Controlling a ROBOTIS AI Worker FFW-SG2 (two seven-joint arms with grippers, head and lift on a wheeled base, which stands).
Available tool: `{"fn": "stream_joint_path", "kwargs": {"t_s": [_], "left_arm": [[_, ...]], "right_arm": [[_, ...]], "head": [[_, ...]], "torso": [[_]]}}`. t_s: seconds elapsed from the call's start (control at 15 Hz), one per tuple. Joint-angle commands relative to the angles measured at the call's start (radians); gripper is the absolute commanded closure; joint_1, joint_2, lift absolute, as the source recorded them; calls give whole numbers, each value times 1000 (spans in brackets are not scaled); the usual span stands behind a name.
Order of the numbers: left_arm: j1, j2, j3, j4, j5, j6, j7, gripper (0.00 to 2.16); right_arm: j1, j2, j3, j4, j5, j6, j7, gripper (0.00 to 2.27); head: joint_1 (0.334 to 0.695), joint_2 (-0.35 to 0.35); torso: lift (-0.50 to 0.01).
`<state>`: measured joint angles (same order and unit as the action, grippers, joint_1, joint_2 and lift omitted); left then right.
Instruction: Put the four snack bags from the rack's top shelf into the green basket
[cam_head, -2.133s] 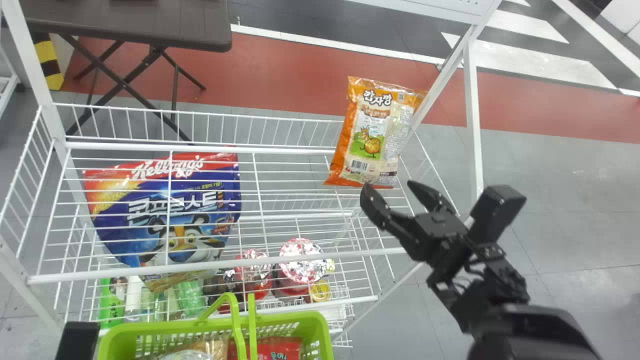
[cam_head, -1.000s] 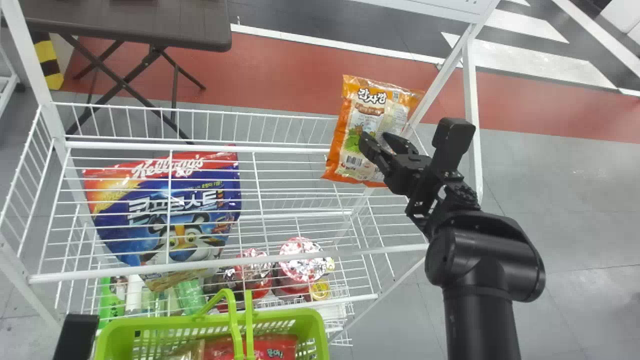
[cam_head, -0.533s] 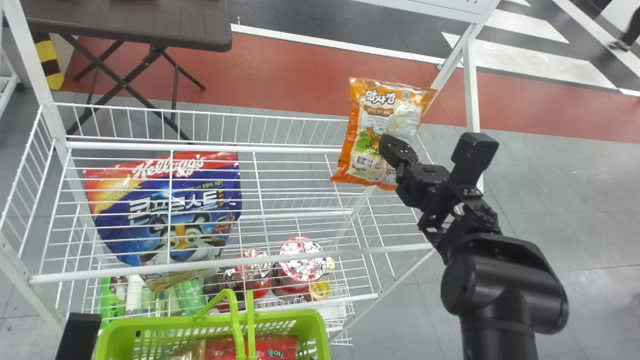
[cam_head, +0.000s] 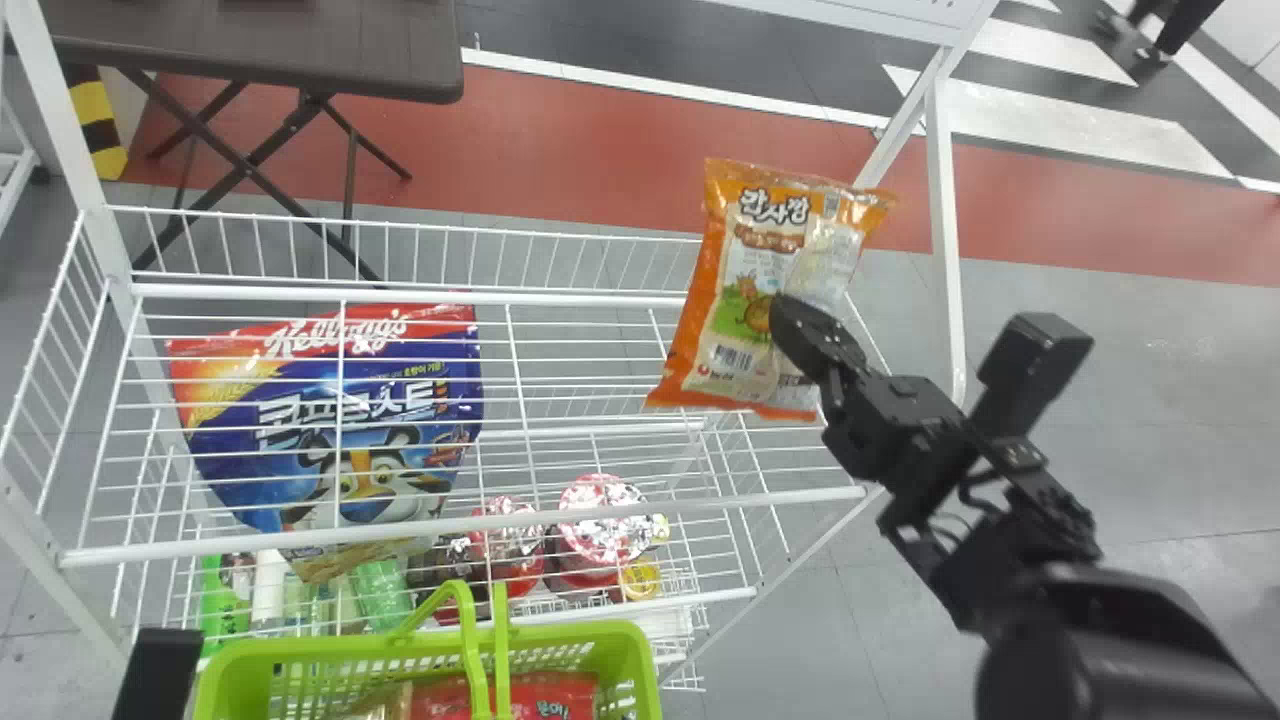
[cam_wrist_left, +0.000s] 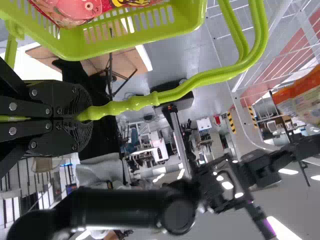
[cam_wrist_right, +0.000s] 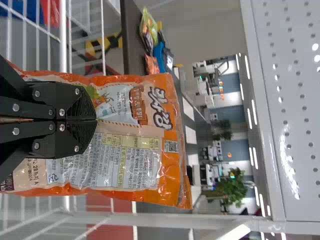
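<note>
My right gripper (cam_head: 785, 325) is shut on an orange snack bag (cam_head: 770, 250), holding it upright above the right end of the rack's top shelf (cam_head: 590, 350). In the right wrist view, the fingers of the right gripper (cam_wrist_right: 95, 120) meet on the face of the snack bag (cam_wrist_right: 145, 165). At the head view's bottom edge is the green basket (cam_head: 640, 660), with a red bag (cam_head: 560, 695) and another bag inside. The left wrist view has my left gripper (cam_wrist_left: 85, 115) shut on the handle of the green basket (cam_wrist_left: 185, 25).
A blue and red cereal bag (cam_head: 350, 430) lies left on the rack, seen through wires. Cups (cam_head: 600, 530) and bottles stand lower. White posts (cam_head: 945, 250) rise at the rack's right side; a dark table (cam_head: 250, 50) stands behind.
The right gripper moved up to the orange bag and closed on it. Over the last half second the bag shifted slightly right and nearer with it. The basket has barely moved.
</note>
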<state>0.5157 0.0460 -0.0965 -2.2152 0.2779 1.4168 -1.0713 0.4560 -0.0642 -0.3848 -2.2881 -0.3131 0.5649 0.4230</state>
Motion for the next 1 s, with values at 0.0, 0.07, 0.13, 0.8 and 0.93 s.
{"fn": "stream_joint_path", "kwargs": {"t_s": [0.0, 0.07, 0.13, 0.8, 0.93], "left_arm": [[1, 0, 6, -1, 1, 0, -1, 2145], [10, -2, 9, -4, 3, -6, -1, 2145], [15, -2, 9, -4, 4, -15, 1, 2145], [23, -6, 12, -6, 4, -34, -6, 2145], [24, -6, 14, -6, 4, -34, -9, 2145]], "right_arm": [[136, 4, -36, -132, -119, 94, 23, 2135], [164, 9, -45, -163, -158, 168, 51, 2135], [187, 18, -72, -189, -202, 275, 85, 2135], [299, 1, -6, -31, -308, 613, 237, 2159], [313, -23, 41, 4, -294, 610, 238, 2159]], "head": [[695, -350], [695, -350], [695, -350], [695, -350], [695, -350]], "torso": [[0], [0], [0], [0], [0]]}}
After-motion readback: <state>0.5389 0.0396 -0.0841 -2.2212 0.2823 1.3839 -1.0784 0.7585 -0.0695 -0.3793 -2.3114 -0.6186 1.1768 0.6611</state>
